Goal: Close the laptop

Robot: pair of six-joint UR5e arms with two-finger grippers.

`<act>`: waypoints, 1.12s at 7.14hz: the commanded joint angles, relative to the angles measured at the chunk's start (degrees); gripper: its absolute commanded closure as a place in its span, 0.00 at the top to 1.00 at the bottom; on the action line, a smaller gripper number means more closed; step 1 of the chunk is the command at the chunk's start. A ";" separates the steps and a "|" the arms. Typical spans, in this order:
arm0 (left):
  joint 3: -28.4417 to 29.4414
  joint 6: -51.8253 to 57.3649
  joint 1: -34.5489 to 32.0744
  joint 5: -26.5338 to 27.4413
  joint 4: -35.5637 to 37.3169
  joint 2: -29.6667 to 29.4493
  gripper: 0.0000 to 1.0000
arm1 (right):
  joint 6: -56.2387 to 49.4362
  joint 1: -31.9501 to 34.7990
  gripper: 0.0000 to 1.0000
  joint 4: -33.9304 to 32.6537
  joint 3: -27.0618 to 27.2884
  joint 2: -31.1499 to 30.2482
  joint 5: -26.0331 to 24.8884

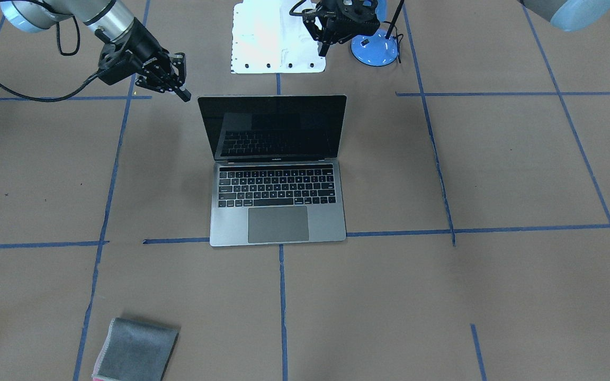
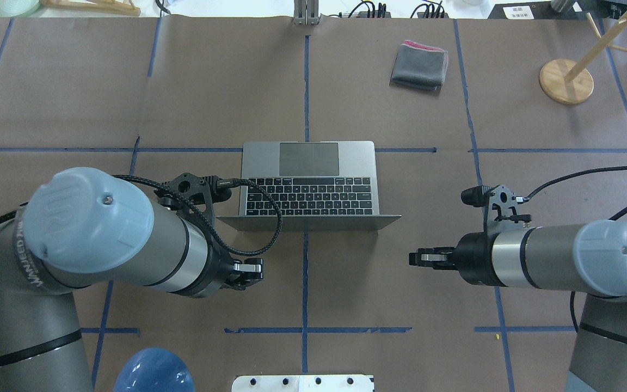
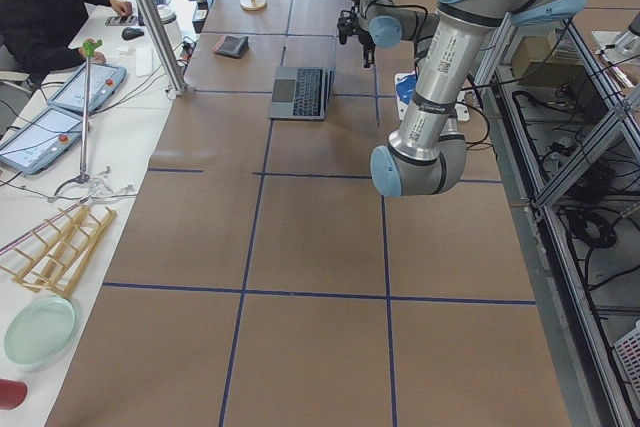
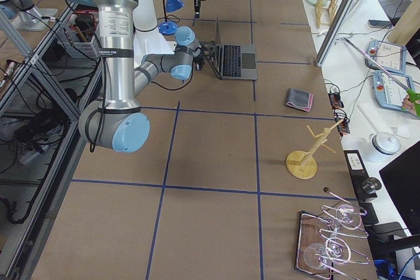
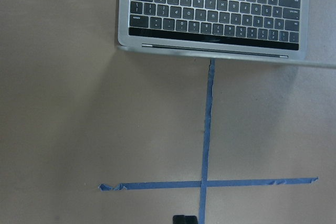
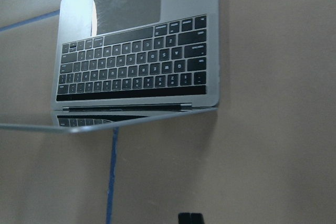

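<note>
The laptop [image 1: 277, 201] stands open in the middle of the table, its black screen upright and facing away from the robot. It also shows in the overhead view [image 2: 309, 185], the left wrist view [image 5: 210, 9] and the right wrist view [image 6: 136, 66]. My left gripper [image 2: 253, 269] is shut and empty, behind the lid on its left side, apart from it; it shows at the top of the front view [image 1: 323, 50]. My right gripper [image 2: 414, 257] is shut and empty, behind the lid's right corner; in the front view [image 1: 184, 95] its tip is close beside that corner.
A folded grey cloth [image 2: 419, 65] lies far right of the laptop. A wooden stand [image 2: 566, 81] is at the far right. A blue lamp base [image 1: 374, 50] and a white plate [image 1: 278, 37] sit near the robot's base.
</note>
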 commanded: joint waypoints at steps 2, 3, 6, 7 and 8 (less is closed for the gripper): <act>5.32 0.24 -0.06 2.71 -4.18 -1.03 0.00 | 0.12 -3.69 0.00 -13.88 -0.32 10.75 -4.79; 5.68 0.33 -0.40 3.60 -4.19 -1.12 0.00 | 0.12 -3.61 0.00 -13.88 -0.32 10.75 -5.25; 8.56 3.04 -3.47 3.70 -5.68 -2.34 0.00 | 0.12 -1.95 0.00 -13.97 -0.85 10.75 -7.62; 11.54 3.40 -4.88 3.70 -8.73 -3.05 0.00 | 0.03 -0.81 0.00 -13.97 -1.02 10.75 -7.63; 12.36 3.49 -6.02 3.70 -9.20 -3.14 0.00 | -0.14 0.59 0.00 -14.06 -1.64 11.10 -7.54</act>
